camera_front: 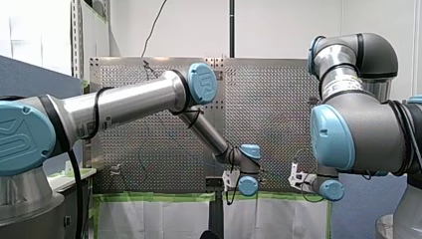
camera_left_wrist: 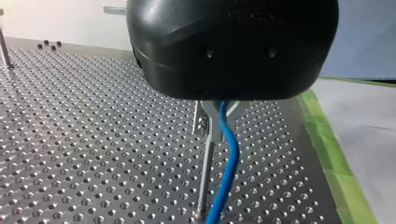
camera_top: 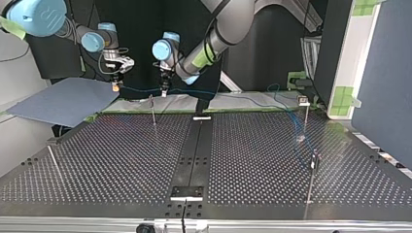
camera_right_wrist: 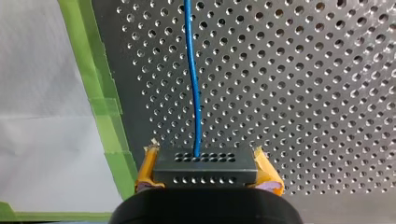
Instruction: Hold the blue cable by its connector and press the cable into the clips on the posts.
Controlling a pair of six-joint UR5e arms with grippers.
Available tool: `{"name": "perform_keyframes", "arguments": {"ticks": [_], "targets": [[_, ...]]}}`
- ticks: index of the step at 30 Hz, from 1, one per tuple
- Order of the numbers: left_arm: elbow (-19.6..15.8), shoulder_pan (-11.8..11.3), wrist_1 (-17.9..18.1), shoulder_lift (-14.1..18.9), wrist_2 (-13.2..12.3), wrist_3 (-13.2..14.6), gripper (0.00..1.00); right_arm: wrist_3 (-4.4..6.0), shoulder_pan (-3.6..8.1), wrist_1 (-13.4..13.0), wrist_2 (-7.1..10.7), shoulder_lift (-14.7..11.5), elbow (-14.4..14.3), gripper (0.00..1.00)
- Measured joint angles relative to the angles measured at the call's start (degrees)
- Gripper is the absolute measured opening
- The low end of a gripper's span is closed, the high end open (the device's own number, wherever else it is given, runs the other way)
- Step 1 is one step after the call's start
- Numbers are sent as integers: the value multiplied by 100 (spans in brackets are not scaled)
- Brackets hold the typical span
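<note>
My right gripper (camera_right_wrist: 205,161) is clamped tight on the connector (camera_right_wrist: 205,169), yellow pads (camera_right_wrist: 148,169) squeezing both its ends, up off the table (camera_right_wrist: 303,93) by its green-taped edge. The blue cable (camera_right_wrist: 192,84) runs out of the connector, along that edge, straight into my left gripper (camera_left_wrist: 217,119), whose metal fingers (camera_left_wrist: 201,121) are nipped close around it. Right under there stands a thin post (camera_left_wrist: 203,182), the cable hanging just beside it
</note>
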State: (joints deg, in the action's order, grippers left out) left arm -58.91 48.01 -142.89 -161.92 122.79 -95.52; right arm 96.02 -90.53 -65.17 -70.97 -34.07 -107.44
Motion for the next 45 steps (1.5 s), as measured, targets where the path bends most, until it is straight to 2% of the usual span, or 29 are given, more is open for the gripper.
{"name": "perform_keyframes", "arguments": {"ticks": [8,17,24,31,45], "targets": [[64,-102,4,-15,-52,-9,0,-27,-19,27,20,4,48,0],[113,-162,-2,-19,-222,-43,0,-17,-22,38,21,2,59,0],[314,-219,-109,-195,-387,-140,0,-15,-47,39,21,4,97,0],[385,-305,-168,-235,-473,-182,0,-13,-59,49,20,2,142,0],[639,-483,-211,-340,-634,-243,0,-42,-71,119,-115,5,273,0]]}}
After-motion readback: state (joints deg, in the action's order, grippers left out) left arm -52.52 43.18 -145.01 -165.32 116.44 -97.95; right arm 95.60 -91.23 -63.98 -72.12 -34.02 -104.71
